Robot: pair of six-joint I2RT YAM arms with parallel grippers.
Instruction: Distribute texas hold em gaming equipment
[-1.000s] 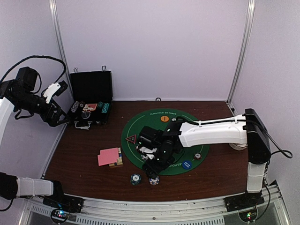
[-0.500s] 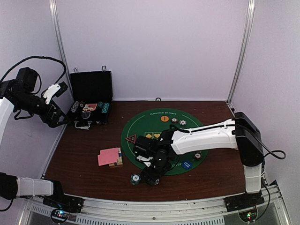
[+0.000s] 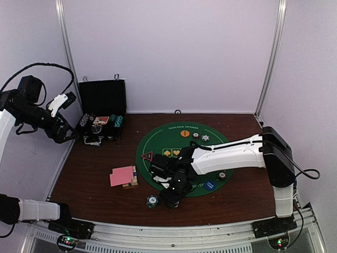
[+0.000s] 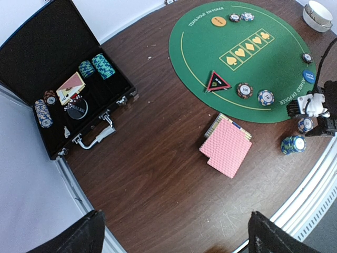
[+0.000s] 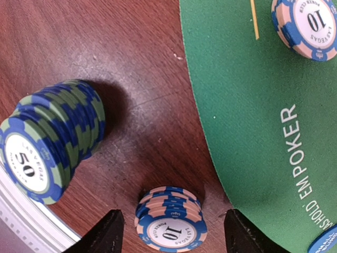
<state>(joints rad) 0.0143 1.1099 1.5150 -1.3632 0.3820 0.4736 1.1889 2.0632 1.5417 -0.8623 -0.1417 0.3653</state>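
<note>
Edge crops the 10 chip (image 5: 308, 25) and blue disc (image 5: 327, 243).

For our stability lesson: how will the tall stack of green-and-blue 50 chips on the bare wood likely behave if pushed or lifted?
The 50 stack stands many chips high on a narrow base, so a side push near its top would probably topple or shear it. The chips look like separate loose discs, so gripping only the upper ones would likely leave the lower ones behind.

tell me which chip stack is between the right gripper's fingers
The short pink-and-blue stack marked 10, on bare wood beside the mat; the taller green-and-blue 50 stack stands outside the fingers.
</note>
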